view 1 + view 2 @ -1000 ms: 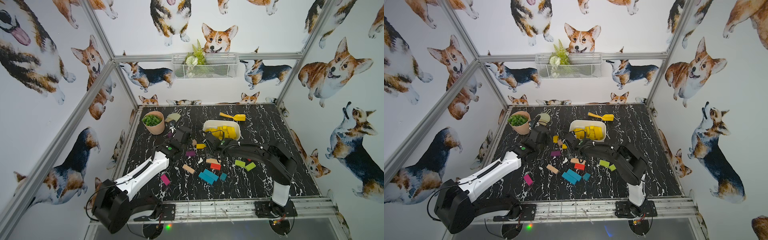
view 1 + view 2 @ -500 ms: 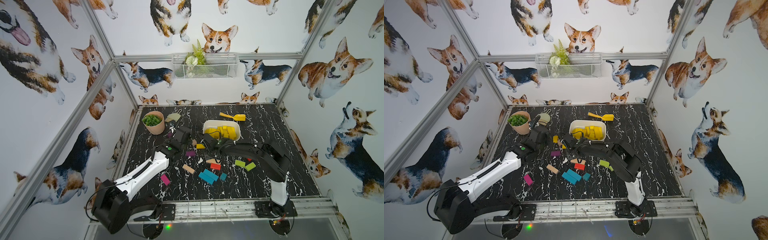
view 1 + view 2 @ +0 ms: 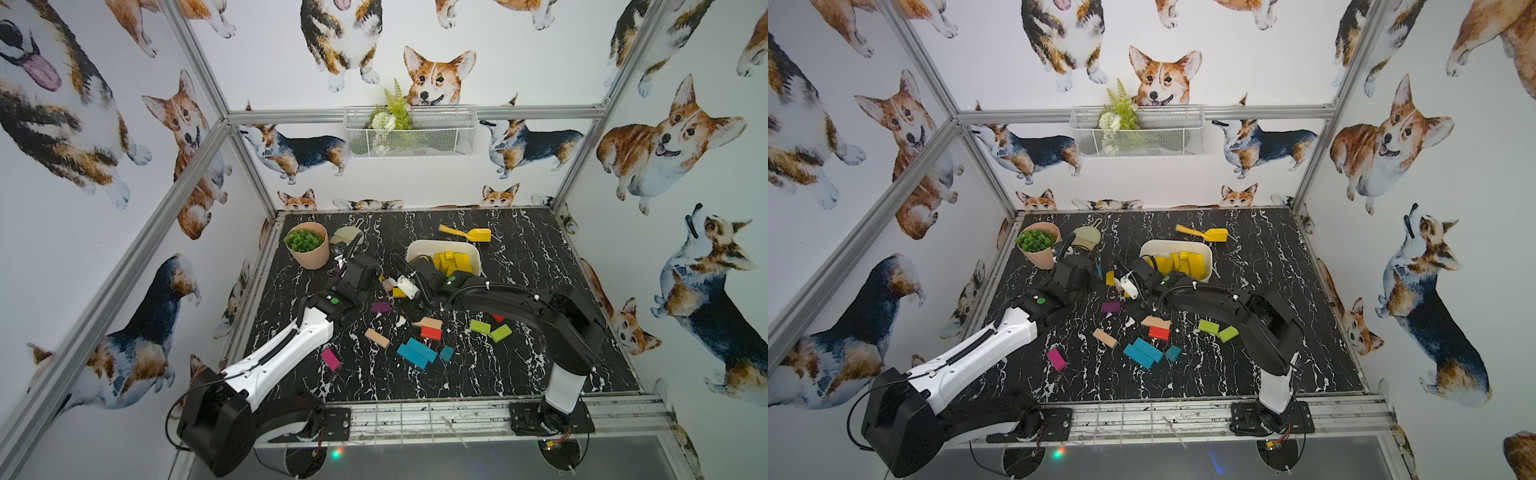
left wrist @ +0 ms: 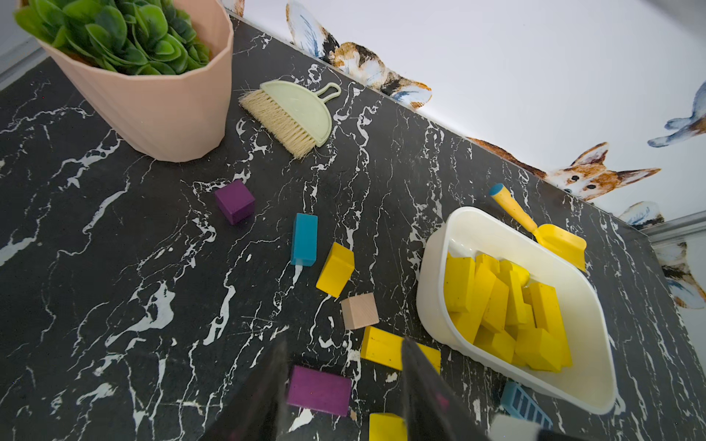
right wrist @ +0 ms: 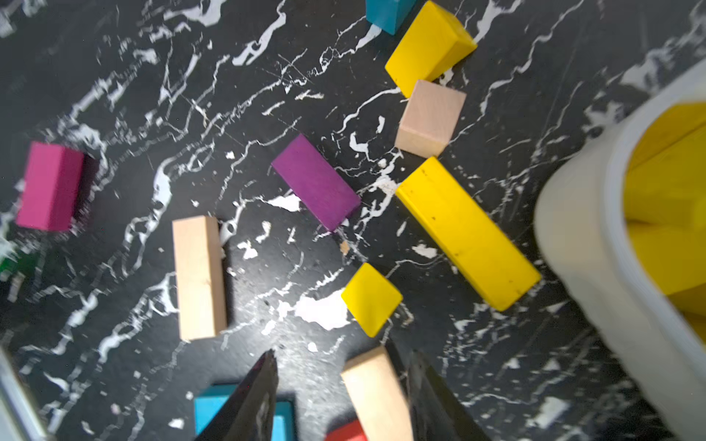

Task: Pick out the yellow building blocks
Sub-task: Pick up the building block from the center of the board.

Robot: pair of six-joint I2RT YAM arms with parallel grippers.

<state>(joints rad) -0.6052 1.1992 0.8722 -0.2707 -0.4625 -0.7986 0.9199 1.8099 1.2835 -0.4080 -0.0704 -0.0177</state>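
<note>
Hovering parted and empty, the right gripper had a small yellow block lying just beyond its fingertips. Past that lay a long yellow bar, its long axis slanting to the right of the gap between the fingers, its far end near the white tub that held the gathered yellow building blocks. The left gripper, likewise parted and holding nothing, hung over a purple block. The right arm looked better placed for the small block.
</note>
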